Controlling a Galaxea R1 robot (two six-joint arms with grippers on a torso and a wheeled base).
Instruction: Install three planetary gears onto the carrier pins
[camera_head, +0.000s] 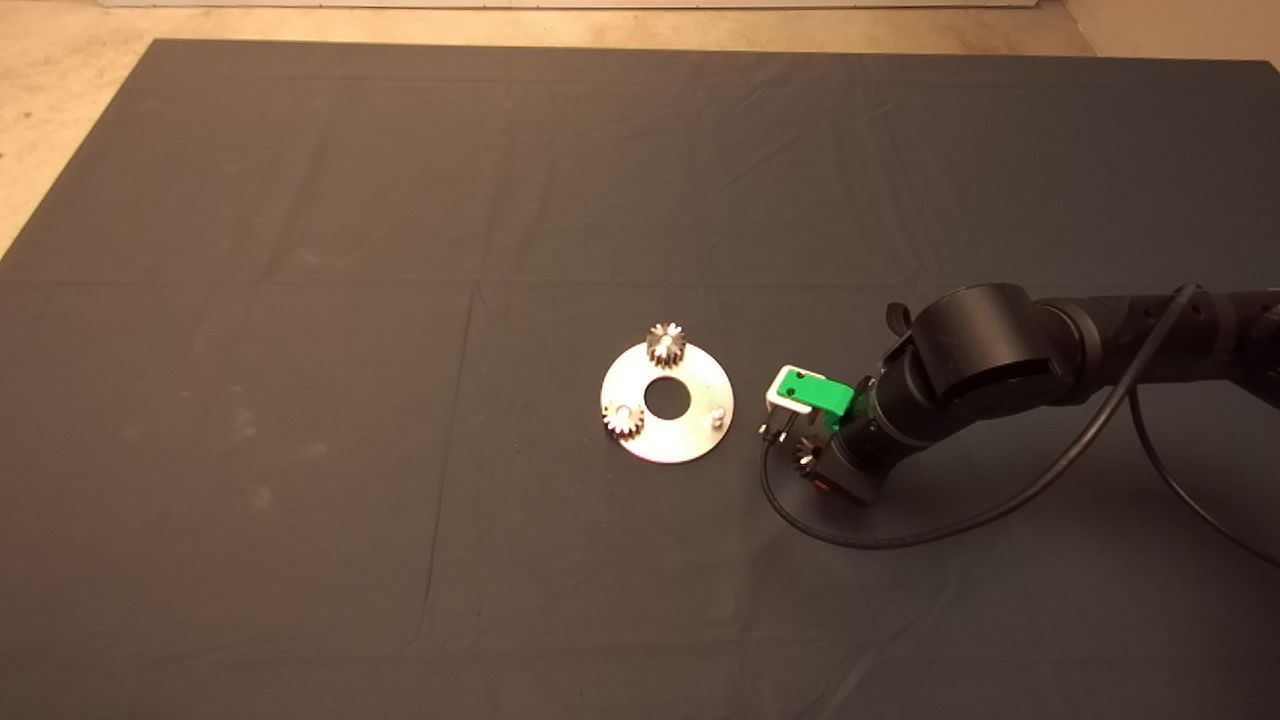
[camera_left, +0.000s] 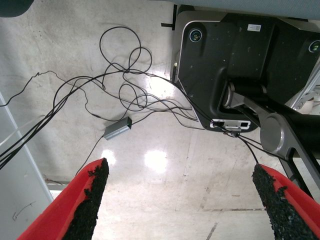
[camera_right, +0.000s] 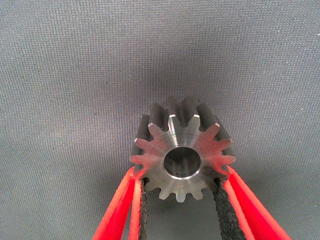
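While two gears already sit on the round plate (camera_head: 690, 430), one at its far edge (camera_head: 665, 345) and one at its near-left edge (camera_head: 622, 418), the third pin (camera_head: 717, 414) stands bare on the plate's right side, so this looks like the last of the three installs. Going left to right on the mat (camera_head: 300, 350): open cloth, then the plate, then the right gripper (camera_head: 800, 452) just beside the plate's right rim, its arm reaching in from the right. It has the last gear (camera_right: 181, 150) pinched between its two red fingers (camera_right: 127, 210), clamped on the toothed flanks with the bore facing the wrist camera. Next, I'd judge, comes a short carry to the left until the bore lines up over that bare pin, then a straight drop. From above, that gear is only a small dark speck under the wrist, yet the wrist camera shows the teeth and bore plainly, though no plate. Off the mat, the left gripper (camera_left: 182, 200) hangs spread wide and empty, facing floor, tangled cables (camera_left: 120, 85) and the robot's base (camera_left: 240, 65).
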